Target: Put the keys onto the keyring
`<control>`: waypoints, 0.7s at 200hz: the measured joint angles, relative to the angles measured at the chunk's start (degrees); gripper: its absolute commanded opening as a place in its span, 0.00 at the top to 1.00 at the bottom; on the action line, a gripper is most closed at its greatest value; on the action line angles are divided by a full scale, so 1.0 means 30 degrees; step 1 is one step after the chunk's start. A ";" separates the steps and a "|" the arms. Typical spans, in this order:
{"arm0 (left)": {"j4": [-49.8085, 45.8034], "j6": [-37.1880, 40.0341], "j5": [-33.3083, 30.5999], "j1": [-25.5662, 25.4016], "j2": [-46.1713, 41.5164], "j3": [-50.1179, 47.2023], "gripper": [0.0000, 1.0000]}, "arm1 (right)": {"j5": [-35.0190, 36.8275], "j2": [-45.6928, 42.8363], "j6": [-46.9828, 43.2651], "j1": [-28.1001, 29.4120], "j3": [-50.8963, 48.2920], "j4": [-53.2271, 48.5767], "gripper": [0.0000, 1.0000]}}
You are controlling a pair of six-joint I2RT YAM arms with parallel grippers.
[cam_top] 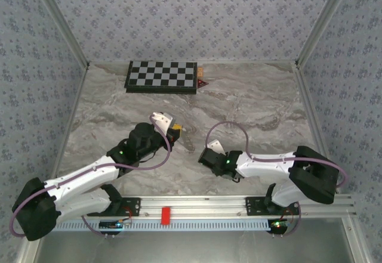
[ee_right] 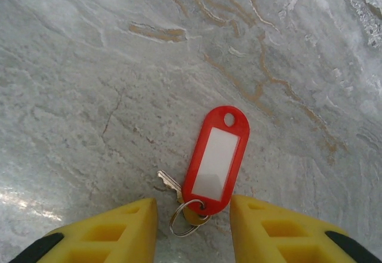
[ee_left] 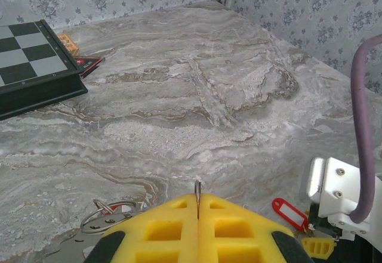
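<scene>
A key with a red plastic tag [ee_right: 216,158] and a short silvery blade [ee_right: 169,182] lies flat on the marble, a small split ring through its lower end. My right gripper [ee_right: 192,208] is open, its yellow fingers standing either side of that ring without touching it. In the left wrist view the same key [ee_left: 289,211] lies beside the right wrist. My left gripper [ee_left: 197,198] is shut, and a thin metal edge pokes out between its pads. The keyring [ee_left: 113,218], a pale metal loop, sits just left of those fingers with a bit of red inside it. From above, the left gripper [cam_top: 176,130] and right gripper [cam_top: 206,154] are close together.
A chessboard [cam_top: 161,76] lies at the back of the table, with a small dark-red triangular piece [cam_top: 202,83] by its right corner. A red block [cam_top: 166,214] sits on the front rail. Patterned walls enclose three sides.
</scene>
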 measured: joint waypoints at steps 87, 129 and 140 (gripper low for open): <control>0.0007 0.0000 0.0000 0.0000 0.0000 0.0000 1.00 | 0.0036 0.0583 0.0503 0.0022 0.0386 -0.0510 0.74; 0.0007 0.0000 0.0000 0.0000 0.0000 0.0000 1.00 | 0.0044 0.0583 0.0780 0.0000 0.0386 -0.0867 0.79; 0.0007 0.0000 0.0000 0.0000 0.0000 0.0000 1.00 | 0.0058 0.0576 0.0896 -0.0036 0.0386 -0.0925 0.79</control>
